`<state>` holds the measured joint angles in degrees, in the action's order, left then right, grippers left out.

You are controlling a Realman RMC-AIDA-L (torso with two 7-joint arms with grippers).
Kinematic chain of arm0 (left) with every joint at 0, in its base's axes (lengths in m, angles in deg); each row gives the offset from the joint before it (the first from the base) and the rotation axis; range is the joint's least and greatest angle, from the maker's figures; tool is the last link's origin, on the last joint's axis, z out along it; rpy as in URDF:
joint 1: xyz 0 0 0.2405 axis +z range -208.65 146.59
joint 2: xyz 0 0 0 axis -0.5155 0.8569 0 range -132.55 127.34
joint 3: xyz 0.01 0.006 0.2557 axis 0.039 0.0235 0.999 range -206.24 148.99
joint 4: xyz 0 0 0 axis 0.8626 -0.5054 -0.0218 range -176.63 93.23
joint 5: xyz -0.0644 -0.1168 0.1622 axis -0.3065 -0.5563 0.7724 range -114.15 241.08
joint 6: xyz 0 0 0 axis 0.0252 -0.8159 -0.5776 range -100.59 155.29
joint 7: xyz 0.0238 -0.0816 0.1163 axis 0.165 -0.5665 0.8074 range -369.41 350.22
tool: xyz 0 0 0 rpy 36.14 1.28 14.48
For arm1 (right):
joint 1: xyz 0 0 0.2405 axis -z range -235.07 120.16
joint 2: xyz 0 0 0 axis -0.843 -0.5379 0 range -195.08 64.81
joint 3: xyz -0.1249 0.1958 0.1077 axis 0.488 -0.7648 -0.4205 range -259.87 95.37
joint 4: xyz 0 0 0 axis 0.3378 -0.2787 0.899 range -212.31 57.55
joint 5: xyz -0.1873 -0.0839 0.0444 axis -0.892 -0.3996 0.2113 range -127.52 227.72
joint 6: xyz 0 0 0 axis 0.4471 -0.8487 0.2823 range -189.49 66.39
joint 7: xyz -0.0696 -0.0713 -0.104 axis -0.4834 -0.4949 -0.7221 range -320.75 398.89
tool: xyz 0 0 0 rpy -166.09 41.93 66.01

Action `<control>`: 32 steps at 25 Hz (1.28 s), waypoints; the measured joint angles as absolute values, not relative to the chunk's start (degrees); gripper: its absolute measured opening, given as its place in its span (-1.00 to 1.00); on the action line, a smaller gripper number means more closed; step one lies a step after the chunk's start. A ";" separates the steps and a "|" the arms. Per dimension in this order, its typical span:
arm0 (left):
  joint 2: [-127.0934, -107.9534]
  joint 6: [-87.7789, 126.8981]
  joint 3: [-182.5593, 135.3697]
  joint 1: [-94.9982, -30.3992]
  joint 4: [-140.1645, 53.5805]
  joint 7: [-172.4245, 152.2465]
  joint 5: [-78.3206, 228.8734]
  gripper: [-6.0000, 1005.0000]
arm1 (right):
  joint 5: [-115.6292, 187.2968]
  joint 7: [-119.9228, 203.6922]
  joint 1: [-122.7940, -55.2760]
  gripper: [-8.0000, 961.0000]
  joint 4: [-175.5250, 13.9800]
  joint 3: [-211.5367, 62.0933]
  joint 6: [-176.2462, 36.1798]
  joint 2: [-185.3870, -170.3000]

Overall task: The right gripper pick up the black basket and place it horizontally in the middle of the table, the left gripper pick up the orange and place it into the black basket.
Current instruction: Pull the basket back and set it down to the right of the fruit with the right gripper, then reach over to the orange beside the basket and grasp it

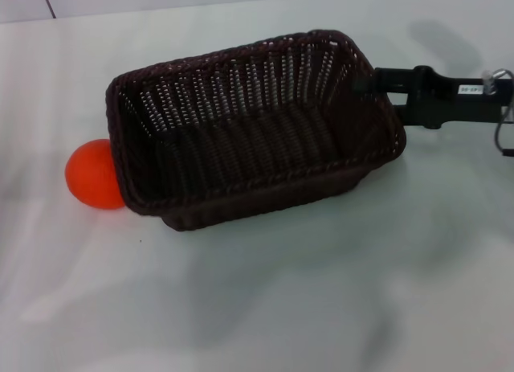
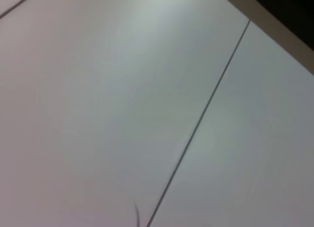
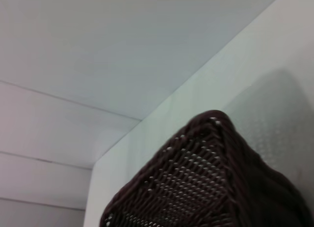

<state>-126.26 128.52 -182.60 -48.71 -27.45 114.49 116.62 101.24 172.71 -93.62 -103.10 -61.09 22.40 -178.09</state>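
One large rectangular dark brown-black woven basket [image 1: 257, 131] sits flat on the glossy white desk [image 1: 305, 292], its open mouth facing up and toward the camera, its long side running roughly across the head view. The slim black right gripper [image 1: 384, 84] meets its right-hand end at the rim; whether its fingers are clamped there cannot be told. A round bright orange fruit [image 1: 92, 173] lies on the desk at the basket's left end, partly hidden behind its corner. The left gripper is out of sight.

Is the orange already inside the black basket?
No, in the head view the orange sits on the table outside the black basket, against its left end, and nothing lies inside the basket.
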 joint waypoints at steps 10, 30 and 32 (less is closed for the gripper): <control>-126.09 122.10 -177.86 -46.58 -26.36 114.39 116.87 0.56 | 102.40 174.07 -92.94 0.77 -105.86 -61.42 25.68 -173.80; -123.22 101.10 -162.58 -43.46 -22.64 116.62 136.70 0.56 | 102.67 169.41 -98.42 0.81 -108.23 -62.58 13.01 -174.83; -123.53 99.68 -162.25 -43.71 -22.51 116.62 137.46 0.56 | 102.67 168.49 -98.52 0.81 -108.20 -62.72 12.46 -175.27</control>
